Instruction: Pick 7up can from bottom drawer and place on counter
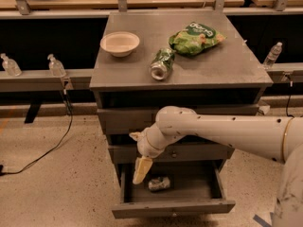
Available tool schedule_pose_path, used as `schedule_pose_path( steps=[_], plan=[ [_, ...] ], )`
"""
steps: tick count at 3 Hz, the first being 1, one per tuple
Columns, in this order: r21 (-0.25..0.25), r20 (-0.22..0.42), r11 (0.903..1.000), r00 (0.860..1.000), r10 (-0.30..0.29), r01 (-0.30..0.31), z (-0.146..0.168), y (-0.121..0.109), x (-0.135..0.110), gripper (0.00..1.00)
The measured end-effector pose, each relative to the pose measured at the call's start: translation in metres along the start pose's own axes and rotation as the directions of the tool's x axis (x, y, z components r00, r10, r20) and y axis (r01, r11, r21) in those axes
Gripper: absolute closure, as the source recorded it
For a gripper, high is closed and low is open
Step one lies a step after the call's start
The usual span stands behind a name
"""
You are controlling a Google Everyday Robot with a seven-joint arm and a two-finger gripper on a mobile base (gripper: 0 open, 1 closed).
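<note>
Grey metal cabinet, camera view: three drawers stacked under a scuffed square top, which serves here as the table (213, 65). It fills the middle of the view.
Bottom drawer (173, 208): pulled out at 6 o'clock of the cabinet, with its low front panel towards the camera and its inside open to view.
7up can (159, 184): a silvery can lying on its side on the drawer floor, left of the drawer's middle. It has not been lifted.
Claw (141, 170): pale yellow and pointing down into the drawer's left part. The can sits at about 4 o'clock of it, close beside its tip, but I cannot make out contact. The claw is released, and it does not appear to hold the can.
Arm (222, 134): a white arm reaching in from 3 o'clock across the middle drawer front, with the wrist bent downward.
Table load: a pale bowl (120, 43) at 10 o'clock, a green snack bag (196, 38) at 1 o'clock, and a darker green can (162, 63) on its side near the centre. The bare metal towards 4 and 7 o'clock looks free for a set-down.
Done: the drawer is open and the claw is on its way down towards the can.
Left: closing on the can, lifting it clear of the drawer walls, raising it past two drawer fronts, and setting it on the table.
Judgement: an early stage, in the reach-to-grasp step, well short of halfway.
</note>
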State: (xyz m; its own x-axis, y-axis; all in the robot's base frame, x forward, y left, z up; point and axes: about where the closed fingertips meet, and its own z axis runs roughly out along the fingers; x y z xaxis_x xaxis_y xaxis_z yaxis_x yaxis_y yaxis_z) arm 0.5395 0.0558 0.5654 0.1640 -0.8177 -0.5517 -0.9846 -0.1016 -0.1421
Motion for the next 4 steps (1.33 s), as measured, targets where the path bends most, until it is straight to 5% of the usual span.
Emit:
schedule_pose_path(
  steps=[1,2,3,4],
  plan=[
    [-0.006,-0.038,0.9982,0.998,0.059,-0.059,0.018,-0.004,0.023,0.00],
    [-0.009,-0.096,0.9937,0.989,0.110,-0.111,0.061,0.008,0.072,0.00],
    [0.050,-0.118,0.9958,0.990,0.082,-0.077,0.111,0.021,0.121,0.00],
    [0.050,-0.113,0.9958,0.990,0.081,-0.076,0.112,0.022,0.123,0.00]
  ],
)
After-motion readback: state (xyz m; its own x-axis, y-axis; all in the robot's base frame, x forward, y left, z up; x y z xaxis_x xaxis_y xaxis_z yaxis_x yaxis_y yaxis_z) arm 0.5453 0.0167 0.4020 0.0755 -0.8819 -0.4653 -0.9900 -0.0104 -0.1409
